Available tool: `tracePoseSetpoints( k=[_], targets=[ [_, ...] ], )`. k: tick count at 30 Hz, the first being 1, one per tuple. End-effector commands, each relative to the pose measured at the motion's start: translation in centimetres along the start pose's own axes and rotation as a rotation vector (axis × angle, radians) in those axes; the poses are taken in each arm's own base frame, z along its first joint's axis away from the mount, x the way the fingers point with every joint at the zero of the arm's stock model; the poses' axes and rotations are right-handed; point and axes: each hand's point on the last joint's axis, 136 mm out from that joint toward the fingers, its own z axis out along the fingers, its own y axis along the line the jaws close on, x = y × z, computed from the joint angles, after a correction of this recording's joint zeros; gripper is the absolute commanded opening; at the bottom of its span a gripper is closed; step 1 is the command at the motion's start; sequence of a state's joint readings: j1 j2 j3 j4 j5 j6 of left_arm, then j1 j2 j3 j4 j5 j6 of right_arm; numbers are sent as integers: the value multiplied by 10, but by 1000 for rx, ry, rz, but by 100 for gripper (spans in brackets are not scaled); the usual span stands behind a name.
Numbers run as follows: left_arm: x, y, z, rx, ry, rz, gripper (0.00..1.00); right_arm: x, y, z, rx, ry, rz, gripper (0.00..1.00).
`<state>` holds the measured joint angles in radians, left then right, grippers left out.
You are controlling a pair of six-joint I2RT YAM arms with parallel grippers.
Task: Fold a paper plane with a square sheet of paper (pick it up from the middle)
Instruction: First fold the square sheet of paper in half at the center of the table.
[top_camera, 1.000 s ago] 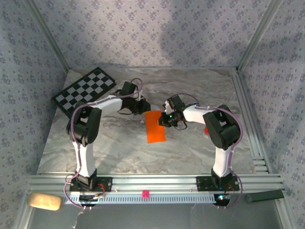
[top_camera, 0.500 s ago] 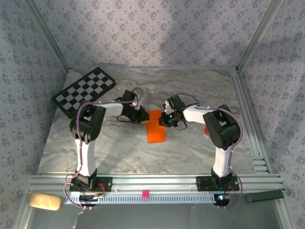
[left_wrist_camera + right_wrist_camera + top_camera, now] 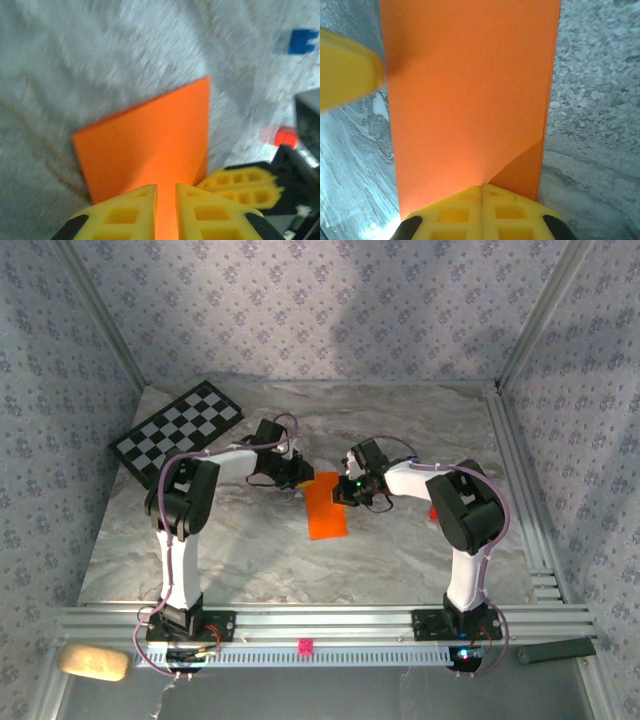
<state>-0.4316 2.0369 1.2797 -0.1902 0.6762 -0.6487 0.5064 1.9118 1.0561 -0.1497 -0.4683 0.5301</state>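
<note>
At the right gripper, yellow fingers pressed tight together, pinching the near edge of the orange paper sheet, with a small shadow on it at the tips. At the left gripper, fingers almost together, only a thin slit between, orange visible through it; impossible to tell if nipping the paper or only hovering over it.

Seen from above, both grippers meeting at the far end of the sheet, left one at its far-left corner, right one at its right edge. Sheet itself lying near the middle of the marble table, now a long rectangle, so probably folded once in half.

Further out, a tiny blue cube and a red cube off to the side of the paper; checkerboard at the far-left corner.

Judged as an early folding stage: halved, nose corners not yet turned in. Next, likely to need one gripper holding the sheet flat and the other bringing a corner to the centre crease, slowly, thin paper being quick to slip and buckle.
</note>
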Motion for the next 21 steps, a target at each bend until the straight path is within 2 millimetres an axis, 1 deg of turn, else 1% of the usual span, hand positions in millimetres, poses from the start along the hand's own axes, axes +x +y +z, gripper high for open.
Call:
tracePoseSetpoints(
  k=[1, 5, 9, 11, 13, 16, 18, 20, 21],
  targets=[
    [-6, 17, 7, -50, 9, -65, 17, 68, -95, 15, 337, 180, 120, 0],
    [-12, 29, 13, -63, -4, -98, 17, 68, -95, 15, 337, 180, 120, 0],
    [-22, 42, 13, -94, -36, -113, 17, 68, -96, 15, 342, 180, 120, 0],
    [-28, 43, 11, -98, -53, -127, 16, 69, -96, 15, 340, 179, 120, 0],
    [-38, 38, 6, -93, -84, -140, 16, 69, -96, 14, 340, 179, 121, 0],
    [-51, 37, 0, -131, -127, -143, 16, 67, -94, 14, 331, 173, 124, 0],
    [-55, 37, -3, -146, -141, -147, 16, 66, -93, 14, 331, 170, 124, 0],
    [-55, 30, -10, -150, -150, -154, 16, 66, -93, 14, 328, 169, 126, 0],
    [-55, 23, -16, -149, -159, -145, 16, 66, -93, 14, 328, 169, 126, 0]
  ],
)
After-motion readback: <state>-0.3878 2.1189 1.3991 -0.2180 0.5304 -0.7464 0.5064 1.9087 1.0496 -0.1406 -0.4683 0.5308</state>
